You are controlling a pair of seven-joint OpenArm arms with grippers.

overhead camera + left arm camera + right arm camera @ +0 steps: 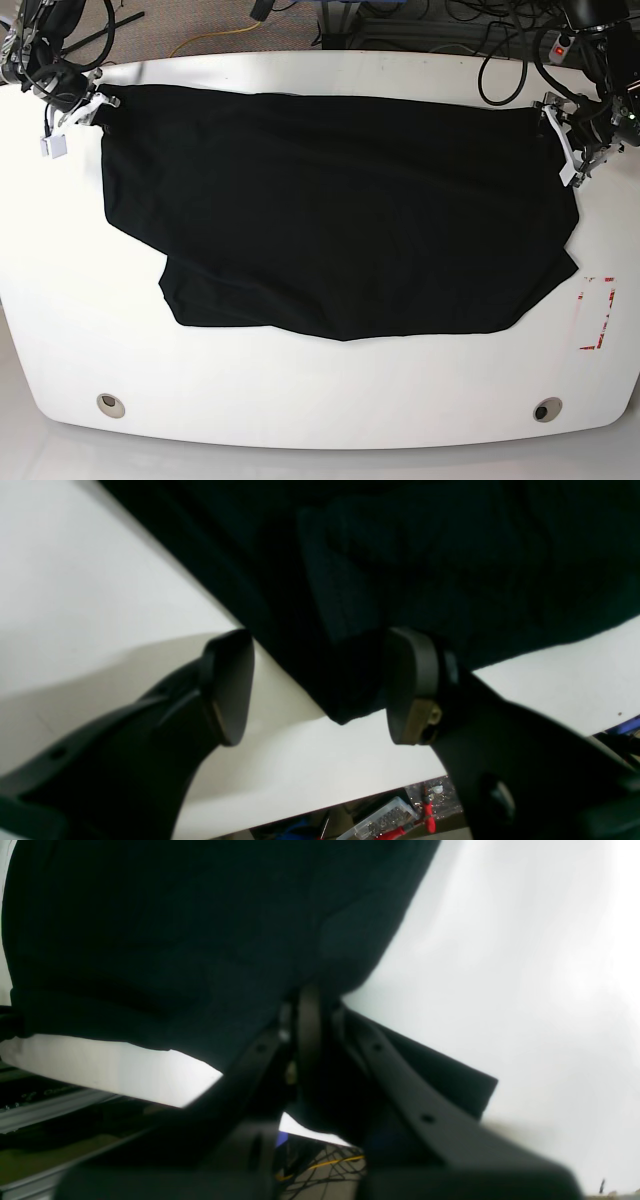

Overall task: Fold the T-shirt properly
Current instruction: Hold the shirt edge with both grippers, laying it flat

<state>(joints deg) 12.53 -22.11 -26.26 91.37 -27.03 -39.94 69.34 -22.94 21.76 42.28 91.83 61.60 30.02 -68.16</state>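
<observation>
1. Shirt (425,565) in the left wrist view: black, soft, over the top of the picture, lying on the white table (85,580). One corner of cloth pointing down between the two fingers (230,685) of the left gripper (320,690). Jaws wide apart, holding nothing, one finger on each side of that corner.

2. Shirt (165,930) in the right wrist view: dark cloth filling the upper left, bright table (525,965) to the right. Right gripper (305,1015) pinched tight on the cloth edge, fingers pressed together with fabric between them.

3. Shirt (330,210) in the base view: spread wide across the table (320,400), reaching almost from side to side, front edge folded and uneven. Right gripper (88,108) at the far left corner of the cloth. Left gripper (572,145) at the far right corner. Red-marked patch (597,313) on the table just right of the shirt.
</observation>
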